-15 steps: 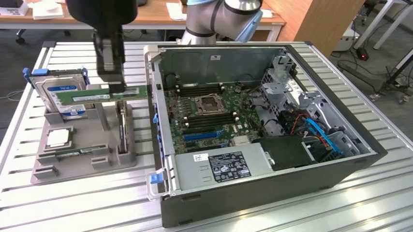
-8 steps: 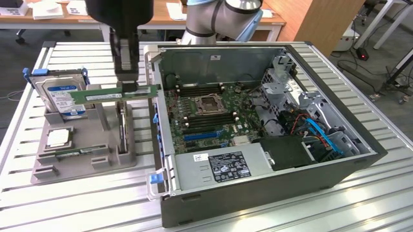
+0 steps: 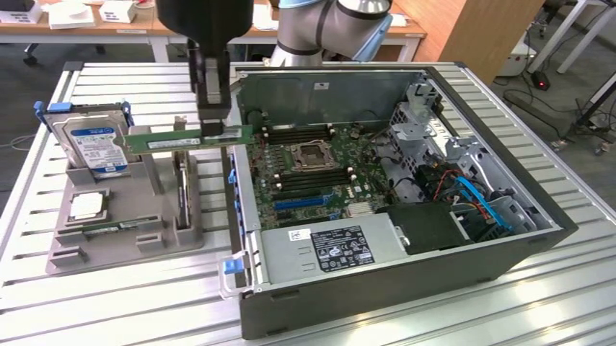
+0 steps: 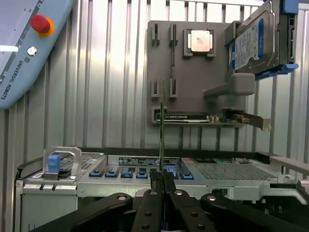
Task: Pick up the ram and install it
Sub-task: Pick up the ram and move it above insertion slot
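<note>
Am holding ram [image 3: 169, 140] aloft, gripper [image 3: 219, 133] clenched near its end; level stick, firm pinch mattering; case [image 3: 385, 295] beside gripper.

surface: slatted metal table [image 3: 115, 295] | exterior view's left: grey holder [image 3: 106, 252] lies flat on the slats | exterior view's right: open PC case [image 3: 385, 295] lies on its side, open face up, covering most of that half | holder and case: just beside each other, contact unclear
</note>
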Robot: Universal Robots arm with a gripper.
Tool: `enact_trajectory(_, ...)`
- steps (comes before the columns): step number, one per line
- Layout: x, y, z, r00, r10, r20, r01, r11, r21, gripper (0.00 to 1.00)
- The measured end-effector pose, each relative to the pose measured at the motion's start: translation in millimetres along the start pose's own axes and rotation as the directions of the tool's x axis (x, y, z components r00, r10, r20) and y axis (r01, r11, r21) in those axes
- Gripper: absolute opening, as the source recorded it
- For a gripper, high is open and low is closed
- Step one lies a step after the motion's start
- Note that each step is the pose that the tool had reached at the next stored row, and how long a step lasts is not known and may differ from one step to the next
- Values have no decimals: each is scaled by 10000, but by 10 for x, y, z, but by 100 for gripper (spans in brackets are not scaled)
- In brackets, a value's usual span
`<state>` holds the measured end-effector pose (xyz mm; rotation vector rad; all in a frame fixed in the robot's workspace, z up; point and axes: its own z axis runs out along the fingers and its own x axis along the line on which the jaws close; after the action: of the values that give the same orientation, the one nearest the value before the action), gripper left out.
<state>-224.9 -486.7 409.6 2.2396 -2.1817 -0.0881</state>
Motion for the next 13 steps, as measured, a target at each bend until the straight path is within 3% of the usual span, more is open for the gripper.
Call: enact_trajectory(13, 9, -346, -17, 10000, 0, 3, 0, 10000, 1, 11)
